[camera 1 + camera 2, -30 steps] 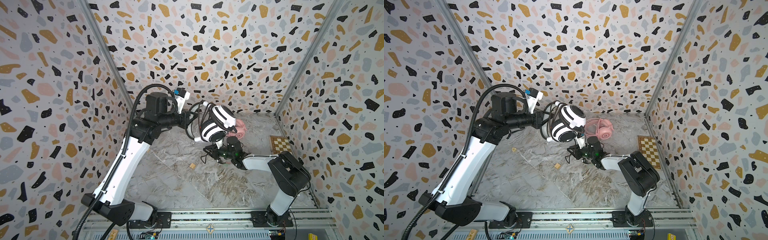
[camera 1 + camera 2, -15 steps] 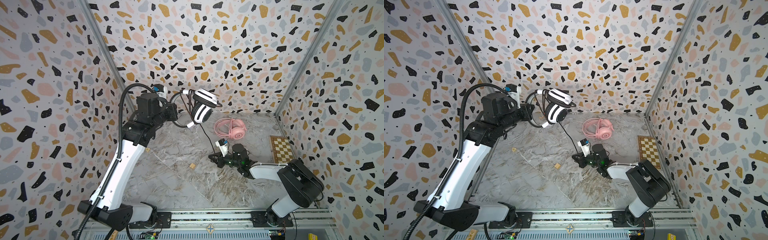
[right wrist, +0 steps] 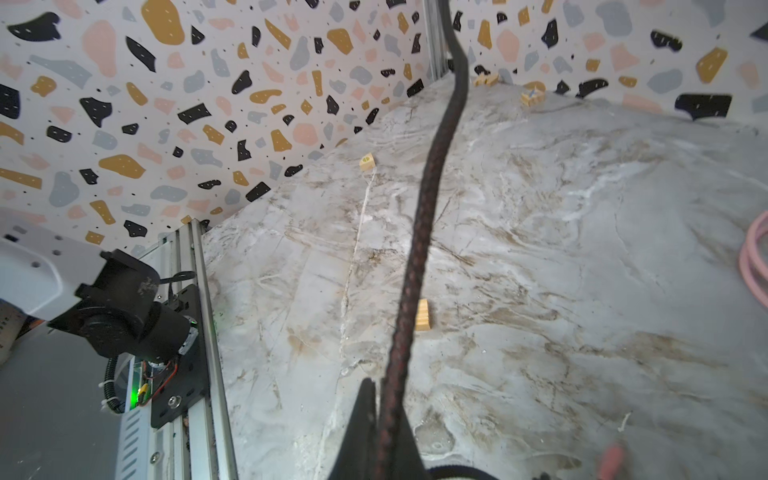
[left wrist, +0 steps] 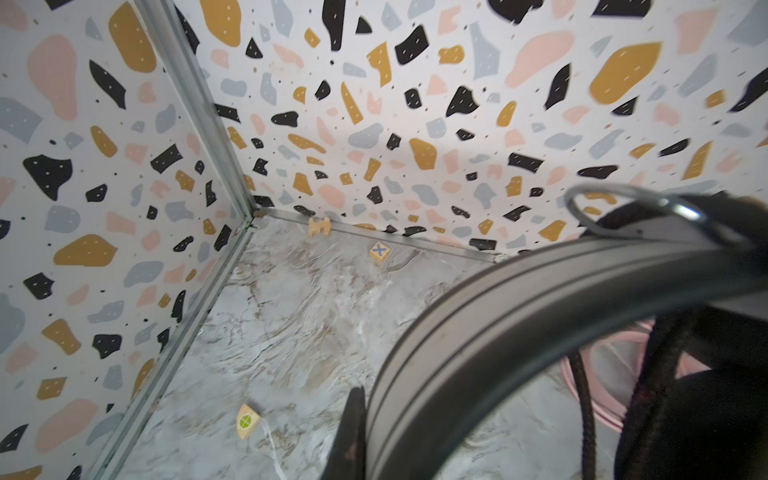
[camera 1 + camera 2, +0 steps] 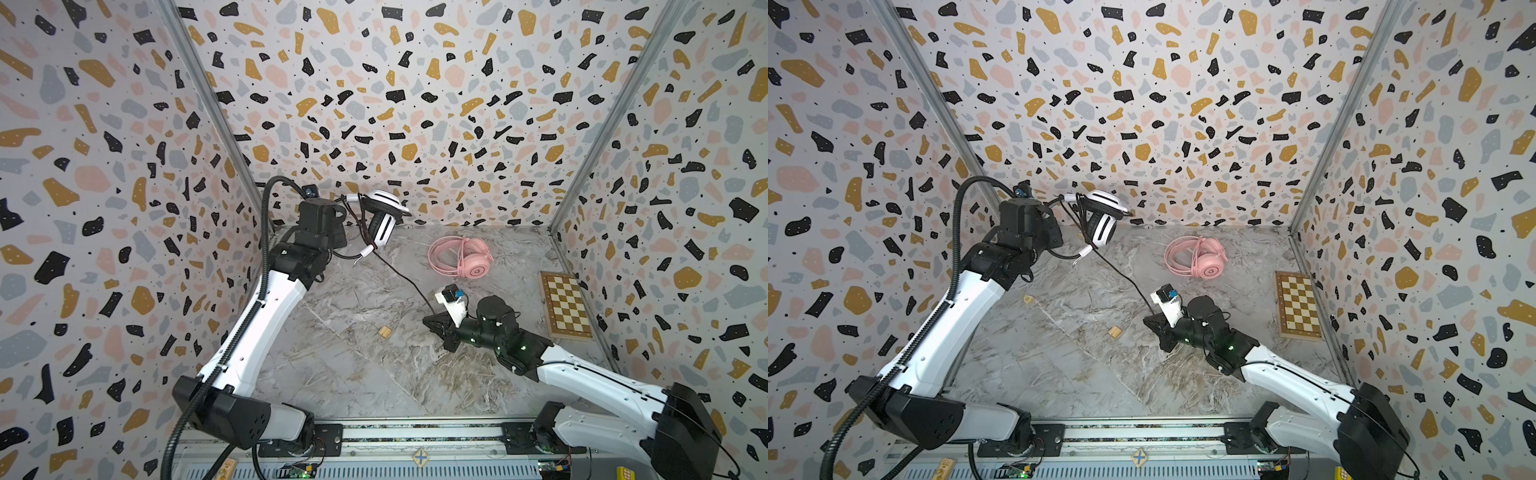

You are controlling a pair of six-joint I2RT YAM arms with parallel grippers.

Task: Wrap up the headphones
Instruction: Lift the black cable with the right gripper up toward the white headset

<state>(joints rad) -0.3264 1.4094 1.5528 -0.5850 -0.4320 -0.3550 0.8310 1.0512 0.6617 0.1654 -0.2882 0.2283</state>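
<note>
Pulled toward the rear-left corner, the left hand [image 5: 350, 203] grips the white, black-padded headset [image 5: 384, 218], whose black braided cable [image 5: 401, 276] slants taut down to the right hand [image 5: 434, 323] pinching it.

1. Left arm [image 5: 266, 316] slants up from the front rail, elbow bent, wrist high near the back-left corner.
2. Left claw [image 5: 348, 205] points right, well above the tabletop [image 5: 374, 374], jaws closed on a headband [image 4: 540, 291].
3. Right arm [image 5: 590, 374] stretches out, reaching forward and left.
4. Right claw [image 3: 384, 419] sits well above the tabletop, jaws pinched on a cable [image 3: 428, 199].
</note>
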